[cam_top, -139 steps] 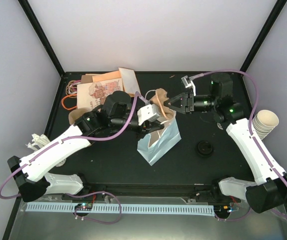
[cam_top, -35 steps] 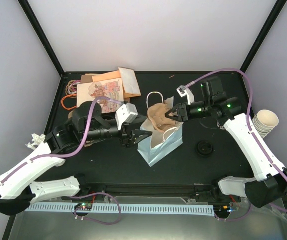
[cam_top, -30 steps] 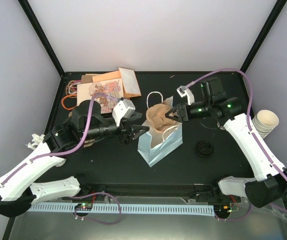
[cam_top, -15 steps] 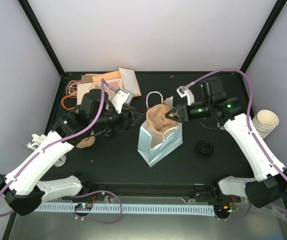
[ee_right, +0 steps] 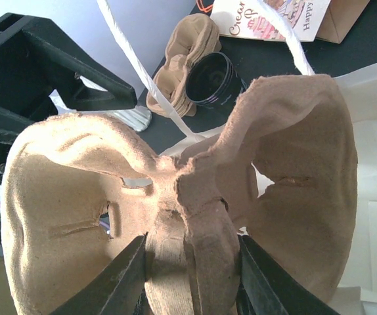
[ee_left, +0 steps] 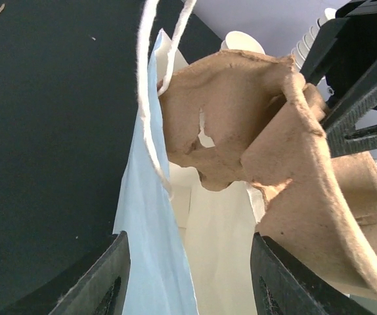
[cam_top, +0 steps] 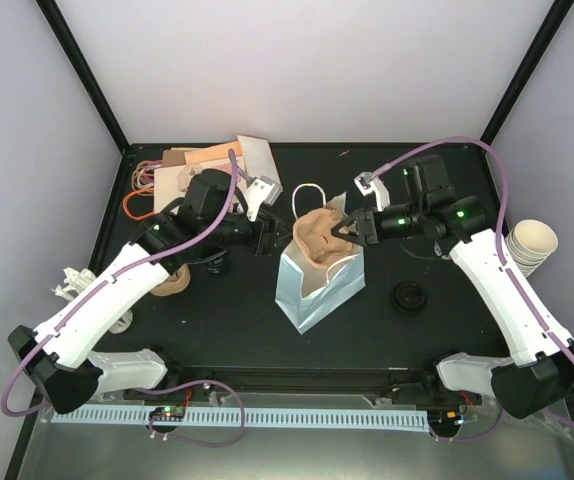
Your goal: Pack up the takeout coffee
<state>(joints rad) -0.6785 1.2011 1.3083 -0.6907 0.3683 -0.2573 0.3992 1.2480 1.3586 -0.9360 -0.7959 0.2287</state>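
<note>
Takeout coffee (cam_top: 408,297) is seen upright on table (cam_top: 217,330), R of bag (cam_top: 312,295), well apart from both jaws. R gripper (cam_top: 353,228), the nearer, is clamped on pulp carrier (ee_right: 175,170) in bag mouth. L gripper (ee_left: 188,282) is set part-open astride bag wall.

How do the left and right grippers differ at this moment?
The right gripper has its jaws shut on the pulp cup carrier, at its middle ridge; the left gripper has its jaws open and holds nothing. The right gripper reaches the paper bag from the bag's right side, the left gripper from its left, facing the bag's wall. Both are at the bag's mouth, pointed toward each other.
</note>
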